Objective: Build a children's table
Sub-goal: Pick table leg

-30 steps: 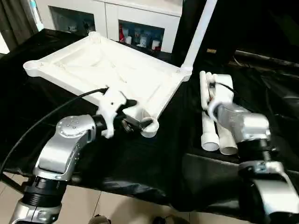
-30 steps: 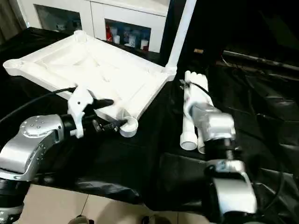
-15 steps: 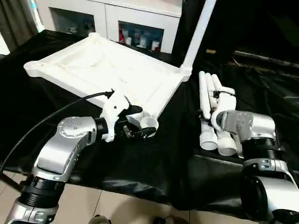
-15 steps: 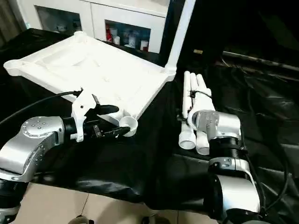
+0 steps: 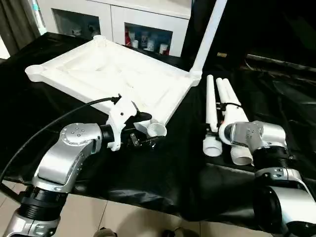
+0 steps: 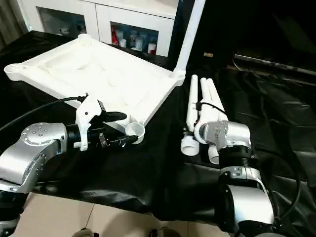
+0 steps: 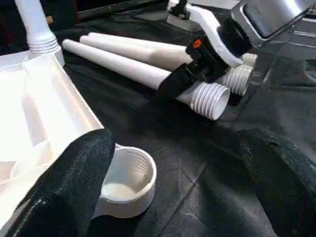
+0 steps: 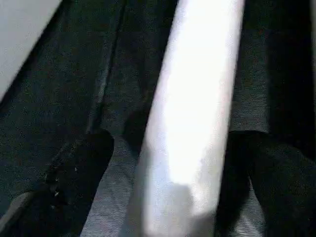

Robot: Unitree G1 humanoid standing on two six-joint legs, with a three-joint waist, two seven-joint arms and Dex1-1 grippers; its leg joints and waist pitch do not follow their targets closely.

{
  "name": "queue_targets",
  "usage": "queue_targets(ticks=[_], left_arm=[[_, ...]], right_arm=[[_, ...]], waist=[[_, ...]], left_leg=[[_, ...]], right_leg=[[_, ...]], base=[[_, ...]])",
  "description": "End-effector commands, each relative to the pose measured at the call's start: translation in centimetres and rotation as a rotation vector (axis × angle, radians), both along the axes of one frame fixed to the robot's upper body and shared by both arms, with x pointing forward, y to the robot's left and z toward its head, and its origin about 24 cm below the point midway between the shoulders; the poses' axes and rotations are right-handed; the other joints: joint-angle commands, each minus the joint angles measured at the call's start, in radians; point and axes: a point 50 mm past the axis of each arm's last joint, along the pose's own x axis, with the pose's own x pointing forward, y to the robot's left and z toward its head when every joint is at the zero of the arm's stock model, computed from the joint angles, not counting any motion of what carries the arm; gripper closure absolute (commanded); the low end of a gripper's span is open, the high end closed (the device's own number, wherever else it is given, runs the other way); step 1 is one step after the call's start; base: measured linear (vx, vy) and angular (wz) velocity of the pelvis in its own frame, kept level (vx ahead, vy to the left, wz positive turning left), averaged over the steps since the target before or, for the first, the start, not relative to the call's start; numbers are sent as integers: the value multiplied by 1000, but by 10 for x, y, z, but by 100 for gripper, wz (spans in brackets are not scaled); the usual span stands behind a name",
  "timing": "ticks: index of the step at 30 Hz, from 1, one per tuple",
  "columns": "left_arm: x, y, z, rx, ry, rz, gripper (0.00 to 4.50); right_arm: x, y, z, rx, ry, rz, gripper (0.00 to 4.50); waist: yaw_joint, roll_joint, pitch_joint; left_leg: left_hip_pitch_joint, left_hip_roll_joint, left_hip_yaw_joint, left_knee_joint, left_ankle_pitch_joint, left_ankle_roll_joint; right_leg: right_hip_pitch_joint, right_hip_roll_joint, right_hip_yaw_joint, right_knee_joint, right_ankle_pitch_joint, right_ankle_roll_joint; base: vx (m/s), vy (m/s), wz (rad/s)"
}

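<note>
Tabletop (image 5: 113,74) lies upside down on black cloth (image 5: 163,168), one leg (image 5: 210,32) upright in its far corner. Left gripper (image 7: 173,163), jaws wide and empty, flanks the near socket (image 7: 129,180). Right gripper (image 8: 168,163), jaws wide, straddles a loose leg (image 8: 195,113) without clamping it.

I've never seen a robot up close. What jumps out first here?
A big white tabletop lies upside down on black cloth, with one leg already standing upright in its far corner. Three loose legs lie beside it, the right end effector open astride one. The left end effector hangs open at the near corner socket.
</note>
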Motion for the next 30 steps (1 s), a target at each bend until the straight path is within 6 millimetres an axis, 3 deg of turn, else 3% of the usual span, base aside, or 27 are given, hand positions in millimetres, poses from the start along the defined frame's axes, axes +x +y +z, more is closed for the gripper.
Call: queue_targets(ticks=[1,5,6,7,14,19,20,25,29,30], left_arm=[[-2,-5,5,4,-16,-21,0],[-2,-5,5,4,-14,-25,0],[-2,-5,5,4,-14,-25,0],[-2,-5,5,5,-13,-26,0],[-1,-5,4,33,-8,-53,0],[-1,0,-6,158,29,-36,0],[0,0,-7,155,28,-34,0],[9,2,-6,150,-48,29,0],[17,-2,-2,84,-77,55,0],[18,-3,-2,77,-74,59,0]], right_arm=[[-1,4,-3,27,36,13,26],[-3,8,-9,62,68,14,67],[-4,8,-10,68,75,11,71],[-5,8,-12,70,85,10,81],[-8,4,-24,75,134,-36,144],[-10,0,-30,77,144,-77,187],[-10,0,-30,81,141,-84,197],[-7,0,-28,98,116,-109,229],[-7,1,-29,98,101,-125,242],[-7,1,-29,100,95,-133,247]], waist=[[3,12,-69],[4,12,-69],[3,6,-70],[5,10,-69],[3,6,-69],[0,8,-69],[1,15,-70],[-1,13,-71],[0,33,-72],[-1,29,-72]], left_leg=[[7,-5,10,-63,-194,-46],[8,-5,11,-63,-191,-47],[6,-5,12,-63,-189,-46],[7,-5,11,-63,-191,-48],[9,-5,9,-64,-225,-58],[13,-4,5,-65,-266,-65],[13,-6,4,-65,-268,-68],[13,-7,3,-64,-294,-68],[16,-9,1,-65,-316,-68],[16,-9,1,-64,-320,-68]], right_leg=[[58,-47,30,-73,-291,-107],[57,-47,30,-73,-281,-109],[58,-47,30,-73,-284,-108],[57,-48,31,-73,-290,-107],[52,-48,28,-78,-340,-90],[47,-46,25,-81,-375,-76],[48,-47,25,-80,-375,-76],[47,-45,22,-86,-394,-76],[46,-43,20,-90,-383,-88],[46,-43,20,-90,-384,-88]], base=[[0,0,0],[0,0,0],[0,0,0],[0,0,0],[0,0,0],[0,0,0],[0,0,0],[0,0,0],[0,0,0],[0,0,0]])
